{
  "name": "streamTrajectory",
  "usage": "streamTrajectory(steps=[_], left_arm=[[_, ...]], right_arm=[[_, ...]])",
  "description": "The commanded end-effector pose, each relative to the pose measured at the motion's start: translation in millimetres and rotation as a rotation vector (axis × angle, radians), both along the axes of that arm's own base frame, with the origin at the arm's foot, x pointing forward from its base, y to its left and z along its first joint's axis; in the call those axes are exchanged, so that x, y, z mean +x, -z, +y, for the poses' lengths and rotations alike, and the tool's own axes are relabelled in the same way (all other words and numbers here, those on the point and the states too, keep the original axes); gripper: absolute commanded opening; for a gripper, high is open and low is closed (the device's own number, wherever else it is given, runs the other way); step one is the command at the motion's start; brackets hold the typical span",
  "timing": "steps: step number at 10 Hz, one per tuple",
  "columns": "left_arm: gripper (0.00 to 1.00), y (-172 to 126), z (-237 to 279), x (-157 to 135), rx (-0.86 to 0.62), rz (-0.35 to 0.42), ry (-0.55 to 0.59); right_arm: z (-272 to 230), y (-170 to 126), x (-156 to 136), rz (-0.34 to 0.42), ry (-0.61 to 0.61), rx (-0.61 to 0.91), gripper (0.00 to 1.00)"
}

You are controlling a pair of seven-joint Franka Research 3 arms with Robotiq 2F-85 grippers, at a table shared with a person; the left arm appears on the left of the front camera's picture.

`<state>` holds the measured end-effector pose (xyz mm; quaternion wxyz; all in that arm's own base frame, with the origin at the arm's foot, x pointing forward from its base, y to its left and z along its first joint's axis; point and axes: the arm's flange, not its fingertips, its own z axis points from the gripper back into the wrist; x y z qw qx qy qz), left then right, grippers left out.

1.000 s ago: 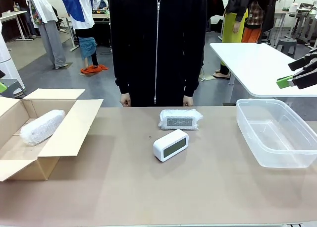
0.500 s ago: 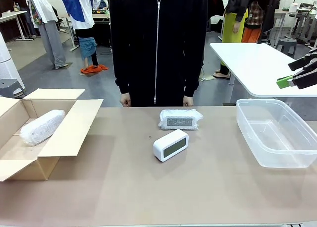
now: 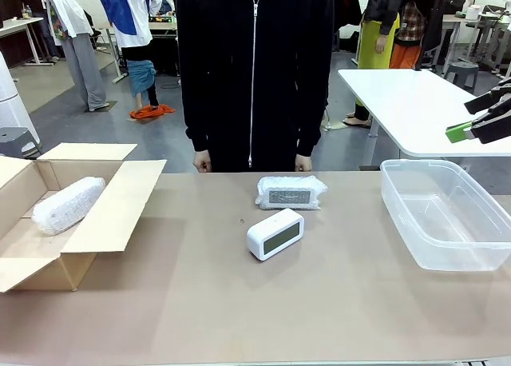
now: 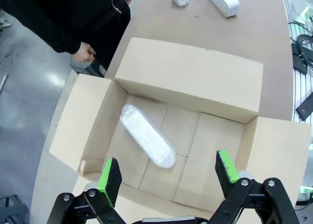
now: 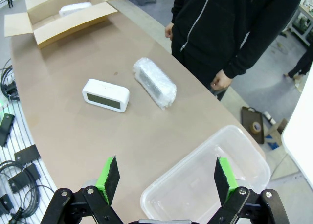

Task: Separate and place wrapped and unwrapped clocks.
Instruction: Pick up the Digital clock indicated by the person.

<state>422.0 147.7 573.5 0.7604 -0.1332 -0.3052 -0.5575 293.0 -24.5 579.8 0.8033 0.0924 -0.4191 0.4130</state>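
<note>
Beyond the fingers of the right gripper [image 5: 165,172], the bare clock [image 5: 106,95] is smooth, glossy white plastic; the wrapped clock [image 5: 154,82] beside it wears clear, knobbly bubble wrap. Between those fingers, the tub [image 5: 205,185] is clear plastic. Between the fingers of the left gripper [image 4: 167,171], the box [image 4: 195,77] is matt brown cardboard, around another bubble-wrapped clock [image 4: 146,142]. The tabletop [image 3: 239,302] is matt tan.

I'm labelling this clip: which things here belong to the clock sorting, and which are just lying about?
Job: boxed wrapped clock, cardboard box, tabletop wrapped clock, bare white clock, clear plastic tub.
Lying about: tape roll, orange cloth, both on the floor.
</note>
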Motion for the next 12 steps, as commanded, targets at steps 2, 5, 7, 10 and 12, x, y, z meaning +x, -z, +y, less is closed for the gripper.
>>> streamTrajectory(steps=[2,5,7,10,12], left_arm=[[1.00,-5.0,-9.7,3.6,-0.032,-0.011,0.054],[1.00,-2.4,-4.9,1.8,-0.005,0.007,0.014],[1.00,-2.4,-4.9,1.8,-0.005,0.007,0.014],[1.00,-2.4,-4.9,1.8,-0.005,0.007,0.014],[1.00,-2.4,-4.9,1.8,-0.005,0.007,0.014]], right_arm=[[0.5,1.4,1.1,0.007,-0.010,0.016,1.00],[0.5,1.4,1.1,0.007,-0.010,0.016,1.00],[0.5,1.4,1.1,0.007,-0.010,0.016,1.00],[0.5,1.4,1.1,0.007,-0.010,0.016,1.00],[0.5,1.4,1.1,0.007,-0.010,0.016,1.00]])
